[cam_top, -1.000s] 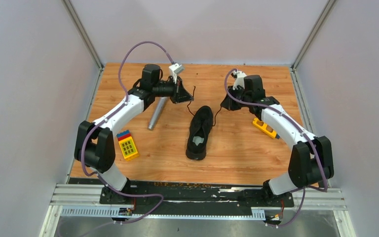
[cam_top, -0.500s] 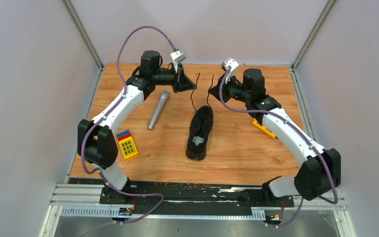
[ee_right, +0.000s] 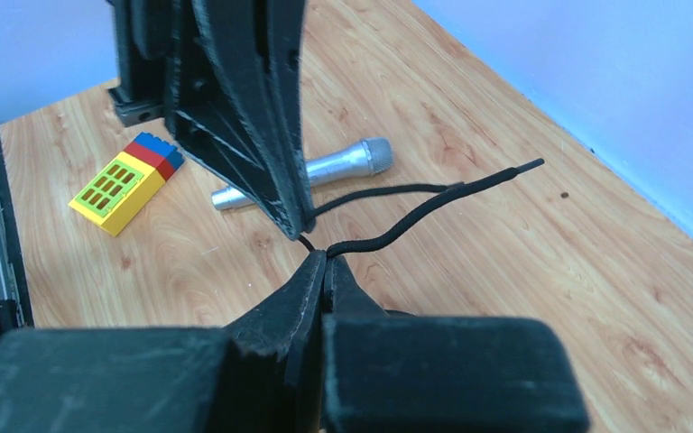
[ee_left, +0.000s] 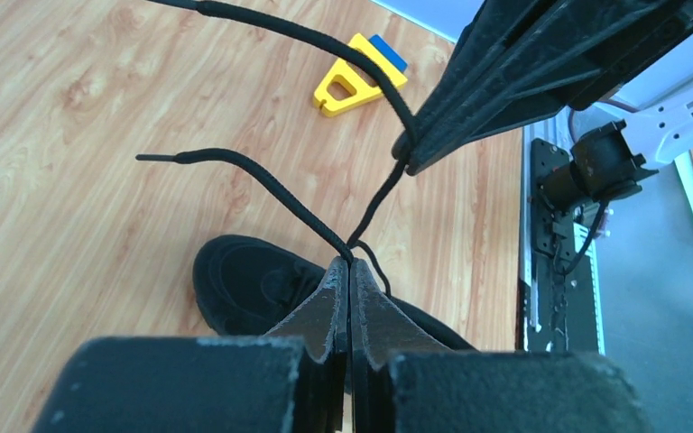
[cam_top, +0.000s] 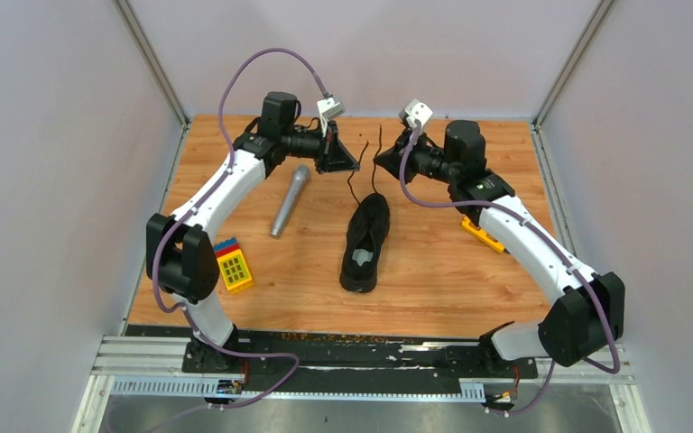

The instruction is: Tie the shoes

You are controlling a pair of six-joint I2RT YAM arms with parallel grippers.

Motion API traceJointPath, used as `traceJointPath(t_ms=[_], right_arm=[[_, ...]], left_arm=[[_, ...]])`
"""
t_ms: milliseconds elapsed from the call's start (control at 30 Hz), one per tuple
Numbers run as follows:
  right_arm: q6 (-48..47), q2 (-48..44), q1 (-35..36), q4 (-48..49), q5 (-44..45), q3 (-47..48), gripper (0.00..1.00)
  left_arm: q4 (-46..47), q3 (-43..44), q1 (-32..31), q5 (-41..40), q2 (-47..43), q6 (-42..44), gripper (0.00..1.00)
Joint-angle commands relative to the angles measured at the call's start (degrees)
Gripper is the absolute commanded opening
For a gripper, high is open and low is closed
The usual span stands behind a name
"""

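Observation:
The black sneaker (cam_top: 365, 242) lies mid-table, its toe pointing away from the arm bases. Its two thin laces rise from it. My left gripper (cam_top: 357, 168) hovers above the far end of the shoe, shut on one lace (ee_left: 235, 167), whose free end sticks out sideways. My right gripper (cam_top: 378, 163) faces it almost tip to tip, shut on the other lace (ee_right: 433, 206). In the left wrist view my left gripper (ee_left: 350, 263) is above the shoe (ee_left: 253, 289), with the right fingers (ee_left: 523, 72) just beyond. In the right wrist view my right gripper (ee_right: 327, 255) nearly touches the left fingers (ee_right: 244, 108).
A silver microphone (cam_top: 289, 201) lies left of the shoe. A yellow Lego block with red and blue bricks (cam_top: 233, 265) sits at the near left. A yellow and blue tool (cam_top: 485, 234) lies under the right arm. Grey walls close in the table.
Both grippers have risen and moved toward each other beyond the shoe's far end, each pulling its lace up. The right gripper swung left from the right side. The shoe has stayed put.

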Motion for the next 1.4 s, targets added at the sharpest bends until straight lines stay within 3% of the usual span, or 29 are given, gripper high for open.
traceJointPath(t_ms=[0,400,867,1267,1367], right_arm=[[-3.1,-1.3,0.9,3.2,-3.9,3.7,0.00],[-0.4,3.7,1.5,3.4,-6.5,7.2,0.00],[1.2,8.7,1.7,0.4,-6.5,10.4,0.00],[4.0,13.6,1.4,-9.2,-5.3,15.6,0.00],[4.3,14.7,1.3,-12.6,-5.5,17.4,0.09]], left_arm=[[-4.8,3.8,-0.3,2.2,1.1,5.3,0.00],[-4.1,4.6,-1.6,2.1,1.7,10.7,0.00],[-11.7,4.2,-3.6,-0.3,1.2,25.9,0.00],[-7.2,-1.7,-3.6,1.6,-0.1,28.3,0.00],[-3.4,-4.6,-3.6,2.7,-0.5,28.3,0.00]])
